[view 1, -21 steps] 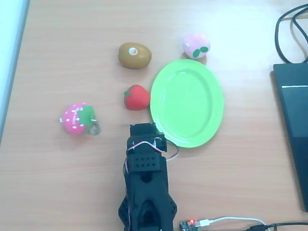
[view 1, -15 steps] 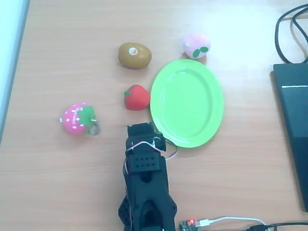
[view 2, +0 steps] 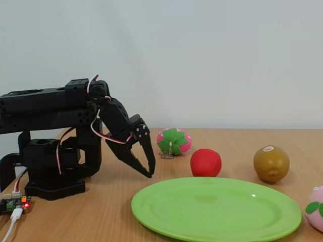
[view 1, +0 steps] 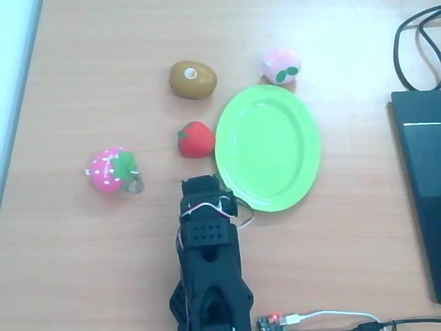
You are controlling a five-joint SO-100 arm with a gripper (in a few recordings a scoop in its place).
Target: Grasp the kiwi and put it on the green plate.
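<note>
The brown kiwi [view 1: 193, 80] [view 2: 271, 164] lies on the wooden table, its pale spot facing up, beyond the red toy. To its right in the overhead view sits the lime-green oval plate [view 1: 267, 146] [view 2: 217, 206], with nothing on it. My black gripper [view 1: 204, 183] [view 2: 150, 171] hangs low over the table by the plate's near-left rim. It points down with its fingers together and nothing between them. It is well short of the kiwi.
A red toy fruit [view 1: 196, 140] [view 2: 205, 162] lies between gripper and kiwi, against the plate's left rim. A pink strawberry toy [view 1: 111, 169] [view 2: 173, 141] sits left. A pink round toy [view 1: 280, 65] is past the plate. A dark laptop [view 1: 417, 179] and cables [view 1: 413, 48] occupy the right.
The gripper has hardly moved. The fruit toys and the plate have not moved.
</note>
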